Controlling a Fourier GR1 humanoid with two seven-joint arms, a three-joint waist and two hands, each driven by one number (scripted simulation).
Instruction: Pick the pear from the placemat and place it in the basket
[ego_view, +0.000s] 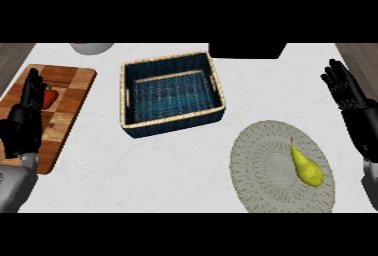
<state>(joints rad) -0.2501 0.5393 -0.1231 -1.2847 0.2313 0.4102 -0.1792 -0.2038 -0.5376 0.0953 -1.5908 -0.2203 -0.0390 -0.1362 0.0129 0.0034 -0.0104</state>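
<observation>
Pear lies on the placemat, stem pointing away from the robot, just inward of the open, empty right hand, well nearer than the open left hand.

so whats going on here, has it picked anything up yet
Nothing is being handled yet. The pear lies on the round grey placemat at the lower right, stem pointing away from the robot. The blue woven basket sits apart from it, up and to the left, with nothing inside. The right hand is open at the right edge; the left hand is open over the wooden cutting board, which carries a red vegetable.
</observation>
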